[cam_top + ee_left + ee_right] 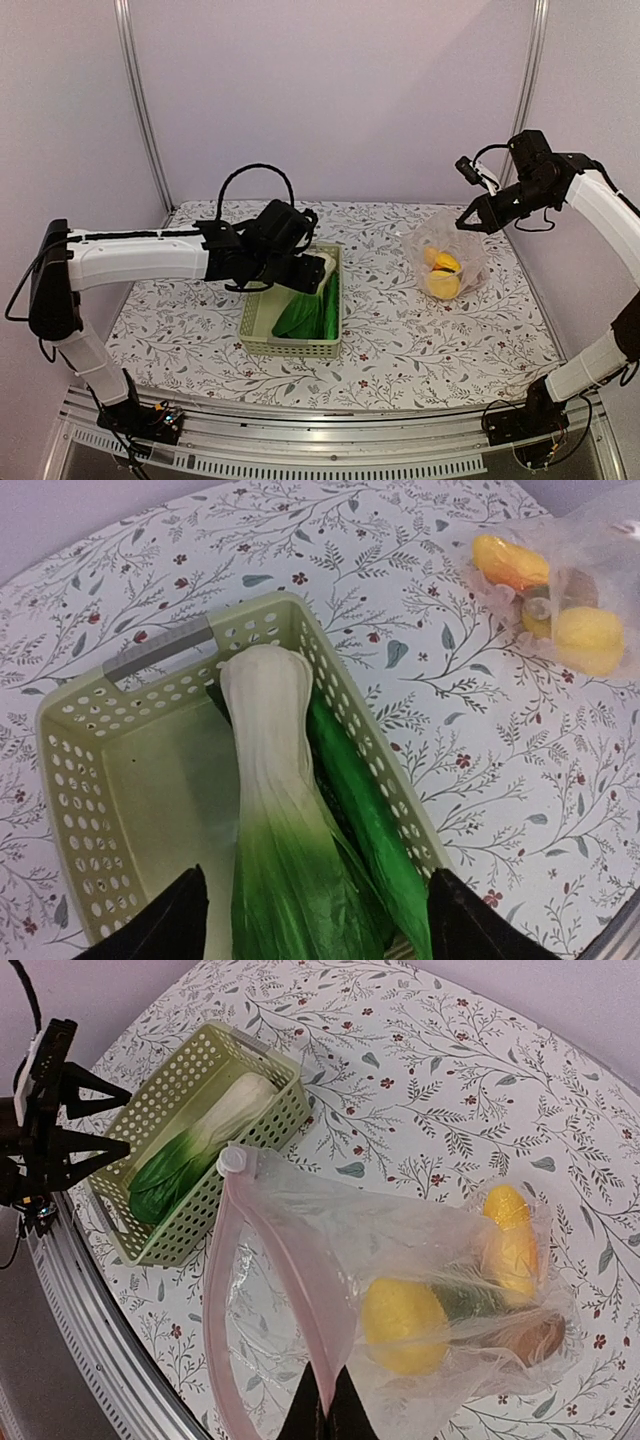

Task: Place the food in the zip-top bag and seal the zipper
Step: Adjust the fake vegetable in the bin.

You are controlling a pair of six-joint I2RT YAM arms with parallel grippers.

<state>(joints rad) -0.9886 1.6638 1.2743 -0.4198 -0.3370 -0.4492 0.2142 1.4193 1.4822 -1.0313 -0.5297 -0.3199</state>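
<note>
Hovering wide open and empty over the bok choy [270, 780] and cucumber [365, 820] in the basket [290, 346], the left end effector [308, 266] contrasts with the right end effector [468, 222], clamped on the zip-top bag [455, 245] holding yellow fruits [441, 277].

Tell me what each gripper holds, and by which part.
The right gripper is shut on the bag, pinching its mouth edge at the zipper strip. The left gripper is open over the bok choy in the basket, holding nothing.
</note>
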